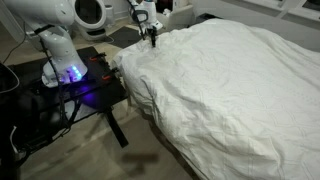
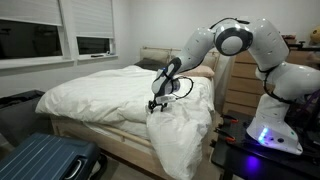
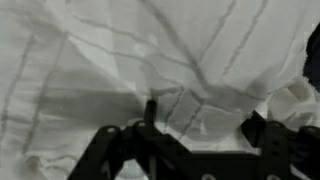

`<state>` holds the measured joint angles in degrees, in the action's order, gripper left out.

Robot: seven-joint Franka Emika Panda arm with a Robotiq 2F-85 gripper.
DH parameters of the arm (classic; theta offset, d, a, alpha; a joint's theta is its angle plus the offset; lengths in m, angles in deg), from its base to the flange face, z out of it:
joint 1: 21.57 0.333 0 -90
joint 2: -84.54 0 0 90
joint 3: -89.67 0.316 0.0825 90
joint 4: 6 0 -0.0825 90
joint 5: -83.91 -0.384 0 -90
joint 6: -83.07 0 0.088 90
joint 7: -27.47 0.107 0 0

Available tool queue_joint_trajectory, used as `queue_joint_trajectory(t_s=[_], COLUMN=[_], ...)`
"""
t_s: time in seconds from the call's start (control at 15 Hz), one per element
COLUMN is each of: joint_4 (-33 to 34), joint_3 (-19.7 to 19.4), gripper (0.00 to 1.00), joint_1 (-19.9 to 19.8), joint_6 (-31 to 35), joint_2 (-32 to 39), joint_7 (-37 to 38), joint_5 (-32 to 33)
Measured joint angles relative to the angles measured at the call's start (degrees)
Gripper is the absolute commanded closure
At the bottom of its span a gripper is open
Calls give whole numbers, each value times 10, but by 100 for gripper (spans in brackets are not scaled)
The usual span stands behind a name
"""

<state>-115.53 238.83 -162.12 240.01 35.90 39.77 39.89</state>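
1. In the wrist view the fingers (image 3: 112, 148) come in from 6 o'clock as two dark shapes. They stand wide apart and open, with crumpled cloth between them. Whether their tips press into the cloth cannot be told.
2. The duvet (image 3: 120, 60) is white with faint grey lines and fills that view. A sharp fold runs up from between the fingers toward 12 o'clock.
3. In an exterior view the fingers (image 2: 156, 104) point down onto the duvet (image 2: 105, 95) at its 3 o'clock edge. Below them a corner of the cloth hangs over the side of the bed (image 2: 95, 133).
4. In an exterior view the fingers (image 1: 153, 40) sit at about 12 o'clock, on the duvet (image 1: 230, 80), which is rumpled and covers the whole mattress.
5. The arm (image 2: 240, 40) is white and arches over from 3 o'clock. Its base glows blue on a black stand (image 1: 95, 92) just beside the bed.
6. A blue suitcase (image 2: 45, 160) lies on the floor at 7 o'clock, near the foot of the bed.
7. Farther back, a headboard (image 2: 152, 55) stands at 12 o'clock behind the duvet.
8. A wooden dresser (image 2: 245, 85) stands behind the arm at 3 o'clock.
9. A window (image 2: 95, 45) with blinds is on the far wall at 10 o'clock.
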Motion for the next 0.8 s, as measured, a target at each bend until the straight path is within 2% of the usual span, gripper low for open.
queue_joint_trajectory(t_s=[0.27, 0.47, 0.8], joint_4=[25, 43, 75], joint_3=[-14, -38, -84], gripper=[79, 99, 99], joint_1=[-5, -1, 13], joint_6=[-49, -119, -241], joint_2=[-11, -16, -29], joint_7=[0, 0, 0], joint_5=[-25, -25, -25])
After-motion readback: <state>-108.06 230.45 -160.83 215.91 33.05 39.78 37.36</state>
